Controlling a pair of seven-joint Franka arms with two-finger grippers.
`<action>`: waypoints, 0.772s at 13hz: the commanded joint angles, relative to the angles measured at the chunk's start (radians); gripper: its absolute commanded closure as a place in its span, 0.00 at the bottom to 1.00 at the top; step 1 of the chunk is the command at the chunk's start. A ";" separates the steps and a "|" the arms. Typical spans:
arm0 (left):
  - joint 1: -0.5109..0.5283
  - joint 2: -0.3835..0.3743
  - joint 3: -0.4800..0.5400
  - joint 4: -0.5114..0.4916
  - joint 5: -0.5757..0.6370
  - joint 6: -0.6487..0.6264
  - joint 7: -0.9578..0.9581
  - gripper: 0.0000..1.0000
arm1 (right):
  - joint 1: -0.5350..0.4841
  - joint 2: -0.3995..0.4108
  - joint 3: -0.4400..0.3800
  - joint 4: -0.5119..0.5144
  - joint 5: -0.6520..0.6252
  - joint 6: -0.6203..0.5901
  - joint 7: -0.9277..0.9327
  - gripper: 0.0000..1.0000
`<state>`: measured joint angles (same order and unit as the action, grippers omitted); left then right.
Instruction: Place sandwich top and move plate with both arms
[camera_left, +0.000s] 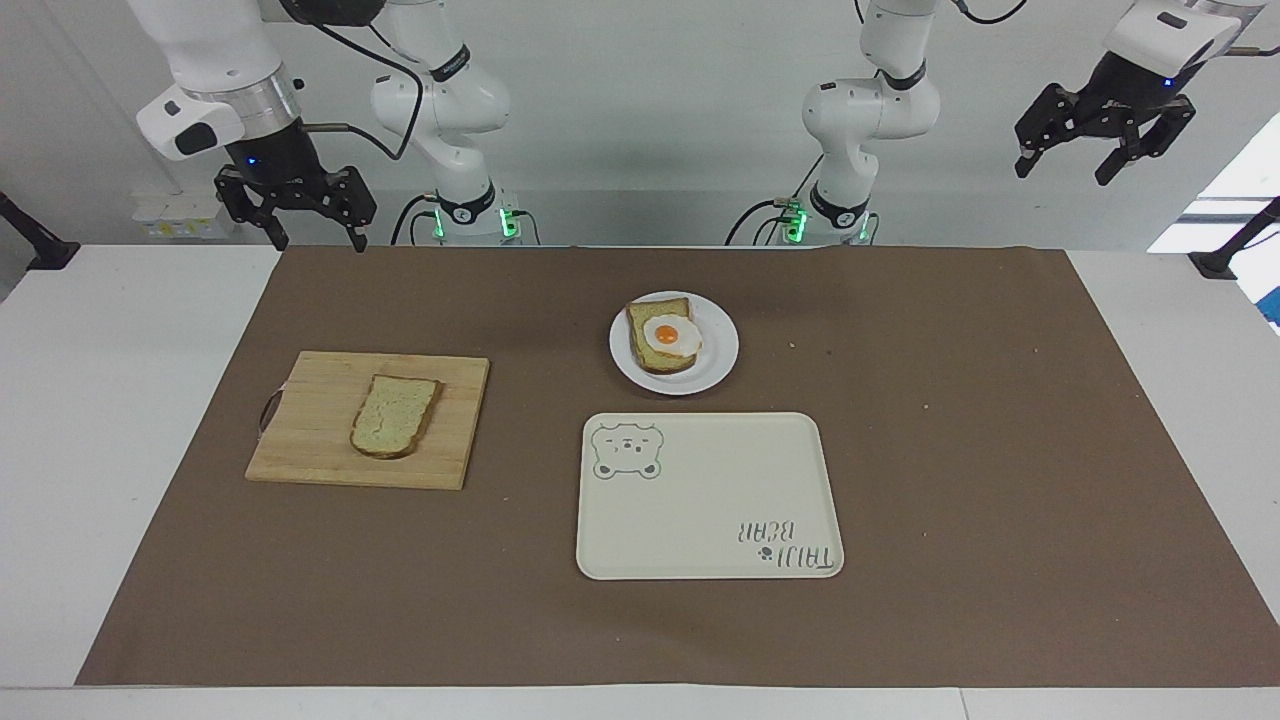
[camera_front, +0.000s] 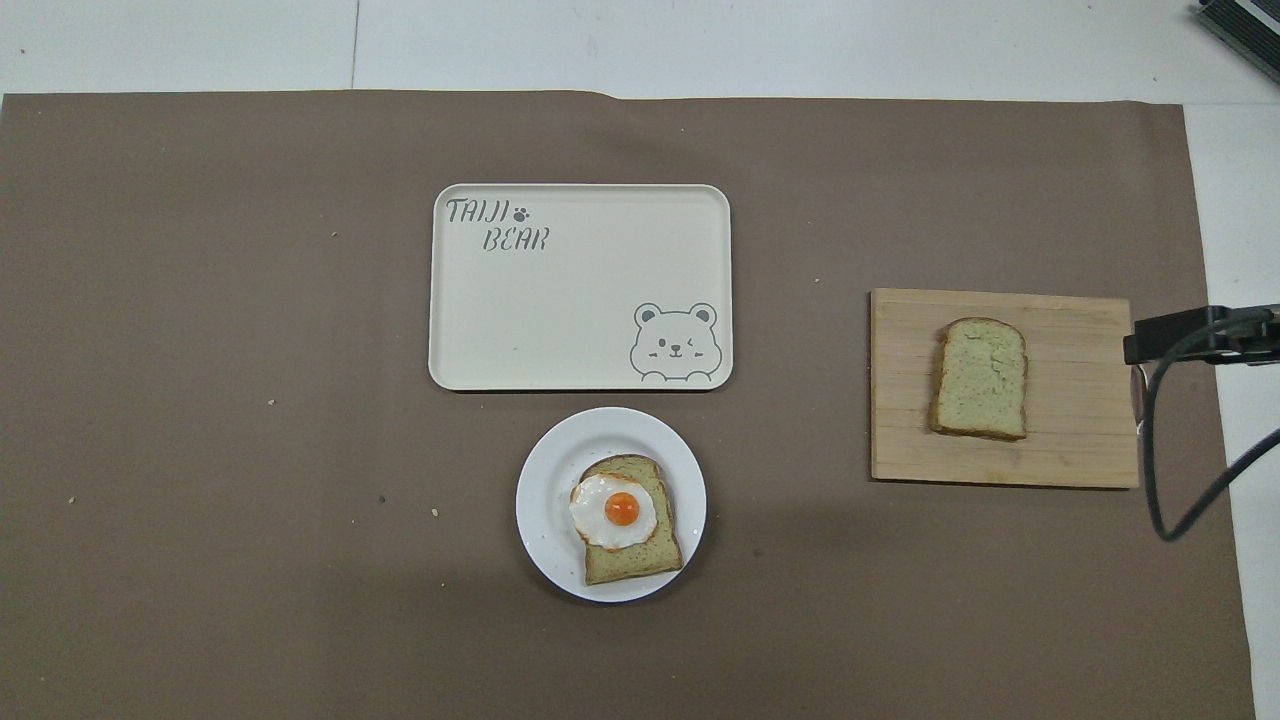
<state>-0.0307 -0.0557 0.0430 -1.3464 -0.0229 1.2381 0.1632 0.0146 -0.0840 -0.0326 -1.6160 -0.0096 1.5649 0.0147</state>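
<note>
The cream tray (camera_front: 580, 300) carries the only legible text: "TAIJI BEAR", printed in grey on two lines in one corner, with a small paw print after "TAIJI". A grey line drawing of a bear's face occupies the diagonally opposed corner.

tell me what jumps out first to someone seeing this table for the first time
The fried egg on a bread slice, on the plate mid-table nearer the robots than the cream bear tray, catches the eye first. Next is the sandwich top, lying alone on the wooden cutting board toward the right arm's end. Both arms wait raised with open jaws: the right pincer over the mat's edge, the left pincer off its end.
</note>
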 joint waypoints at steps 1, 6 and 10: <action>0.008 -0.010 -0.005 0.000 0.008 -0.014 -0.004 0.00 | -0.015 -0.017 0.002 -0.016 0.011 -0.008 -0.018 0.00; 0.008 -0.009 -0.003 0.000 0.008 -0.014 -0.004 0.00 | -0.018 -0.031 -0.003 -0.038 0.011 -0.008 -0.019 0.00; 0.008 -0.009 -0.003 0.000 0.008 -0.015 -0.004 0.00 | -0.018 -0.033 -0.003 -0.047 0.011 -0.005 -0.021 0.00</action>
<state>-0.0307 -0.0557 0.0430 -1.3464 -0.0229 1.2381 0.1632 0.0076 -0.0911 -0.0363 -1.6331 -0.0096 1.5613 0.0147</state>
